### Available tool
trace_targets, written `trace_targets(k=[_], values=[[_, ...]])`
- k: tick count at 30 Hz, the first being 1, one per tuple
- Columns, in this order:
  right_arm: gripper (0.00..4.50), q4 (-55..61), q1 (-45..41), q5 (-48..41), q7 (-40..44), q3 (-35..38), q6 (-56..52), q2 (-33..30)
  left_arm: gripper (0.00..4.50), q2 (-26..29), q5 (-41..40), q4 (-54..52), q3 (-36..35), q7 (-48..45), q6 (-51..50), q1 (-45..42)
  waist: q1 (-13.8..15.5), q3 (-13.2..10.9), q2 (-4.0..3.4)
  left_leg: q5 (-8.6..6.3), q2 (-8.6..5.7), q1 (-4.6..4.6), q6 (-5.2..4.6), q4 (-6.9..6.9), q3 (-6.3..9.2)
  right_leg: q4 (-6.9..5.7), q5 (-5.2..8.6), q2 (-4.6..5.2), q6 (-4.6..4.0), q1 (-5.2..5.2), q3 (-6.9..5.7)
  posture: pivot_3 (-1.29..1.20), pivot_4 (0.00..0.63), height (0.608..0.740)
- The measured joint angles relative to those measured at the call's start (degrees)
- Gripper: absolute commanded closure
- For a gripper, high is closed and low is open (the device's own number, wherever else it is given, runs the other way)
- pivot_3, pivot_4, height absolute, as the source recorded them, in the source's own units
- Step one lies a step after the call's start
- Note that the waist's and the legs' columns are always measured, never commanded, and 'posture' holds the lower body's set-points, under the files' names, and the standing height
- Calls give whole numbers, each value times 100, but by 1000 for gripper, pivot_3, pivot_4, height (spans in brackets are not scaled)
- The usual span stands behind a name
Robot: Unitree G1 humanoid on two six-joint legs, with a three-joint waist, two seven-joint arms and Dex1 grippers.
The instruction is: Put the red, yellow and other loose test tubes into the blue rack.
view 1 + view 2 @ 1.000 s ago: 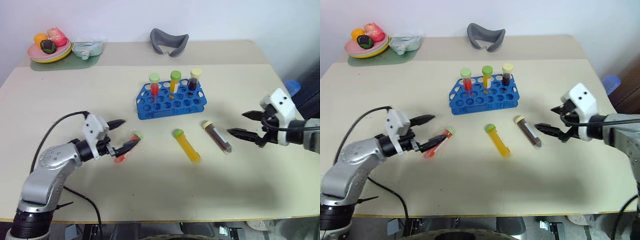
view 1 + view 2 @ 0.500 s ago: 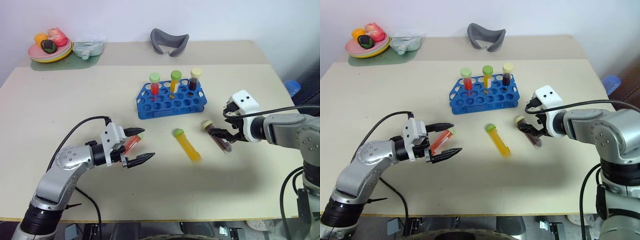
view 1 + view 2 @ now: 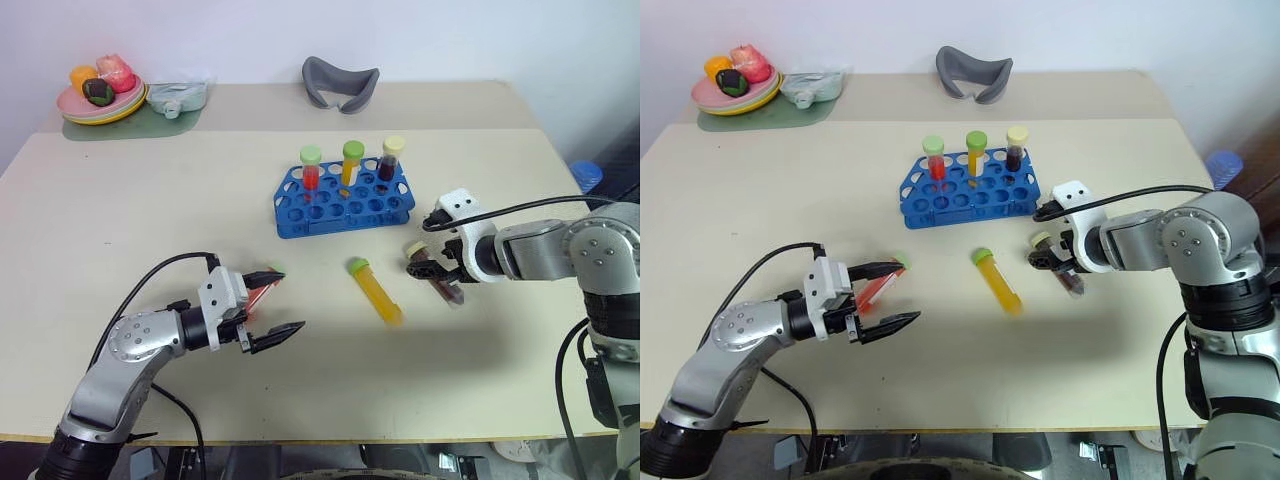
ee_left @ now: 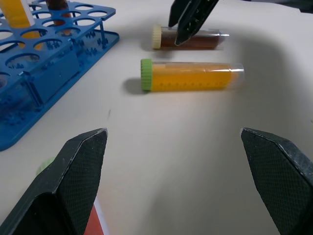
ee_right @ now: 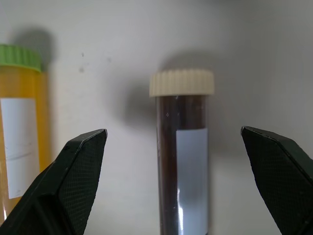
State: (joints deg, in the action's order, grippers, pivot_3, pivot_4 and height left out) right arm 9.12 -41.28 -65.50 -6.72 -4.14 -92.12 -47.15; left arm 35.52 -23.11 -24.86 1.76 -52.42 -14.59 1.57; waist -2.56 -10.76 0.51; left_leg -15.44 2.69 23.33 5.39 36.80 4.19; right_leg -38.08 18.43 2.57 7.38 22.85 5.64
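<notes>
Both end effectors, spread, have just closed in: right (image 3: pixel 1052 262) over the brown tube (image 3: pixel 1060 268), left (image 3: pixel 268 306) near the red tube (image 3: pixel 257 293); grasping comes next.

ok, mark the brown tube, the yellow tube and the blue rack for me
brown tube (image 5: pixel 182 161): right wrist view, on its dark body just below the cream cap.
yellow tube (image 4: pixel 193 78): left wrist view, mid-body, lying on the table.
blue rack (image 3: pixel 340 207): left eye view, on its pierced top plate.
</notes>
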Motion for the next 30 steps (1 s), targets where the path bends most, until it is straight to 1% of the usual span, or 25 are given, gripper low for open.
trace_targets(k=[7,10,12,19,21,23,30], values=[[0,-171,-132,-350,-479,-124,0,28,46,1,-4,-1,-31,5,36,49,1,0,0,-4,1,2,-7,8,0,0,0,-2,0,-1,0,0,150,740],[802,-263,-135,-366,-579,-124,0,85,0,1,-8,-10,-33,23,24,48,-1,0,0,-6,1,3,-11,9,0,-1,0,-2,0,-1,0,0,150,740],[1673,-273,-135,-364,-636,-125,0,101,0,-11,-41,-52,-43,74,-28,43,-1,0,0,-6,1,3,-11,10,0,-1,0,-2,0,0,0,0,150,740],[1673,-298,-168,-363,-719,-179,-1,101,0,-20,-144,-242,-49,249,-265,-51,-2,0,0,-7,1,3,-13,11,0,-1,0,-3,0,0,0,0,150,740],[2244,-302,-168,-369,-726,-179,0,101,0,-19,-144,-242,-49,254,-273,-50,-2,0,0,-7,1,3,-13,11,0,-1,0,-3,0,0,0,0,150,740],[2985,-302,-168,-398,-731,-179,0,101,0,-16,-144,-242,-49,250,-272,-49,-1,0,0,-7,1,3,-13,11,0,-1,0,-3,0,0,0,0,150,740],[2985,-301,-170,-446,-761,-181,-1,100,0,-11,-137,-211,-51,152,-134,38,0,0,0,-7,1,4,-13,11,0,0,0,-2,0,0,0,0,150,740]])
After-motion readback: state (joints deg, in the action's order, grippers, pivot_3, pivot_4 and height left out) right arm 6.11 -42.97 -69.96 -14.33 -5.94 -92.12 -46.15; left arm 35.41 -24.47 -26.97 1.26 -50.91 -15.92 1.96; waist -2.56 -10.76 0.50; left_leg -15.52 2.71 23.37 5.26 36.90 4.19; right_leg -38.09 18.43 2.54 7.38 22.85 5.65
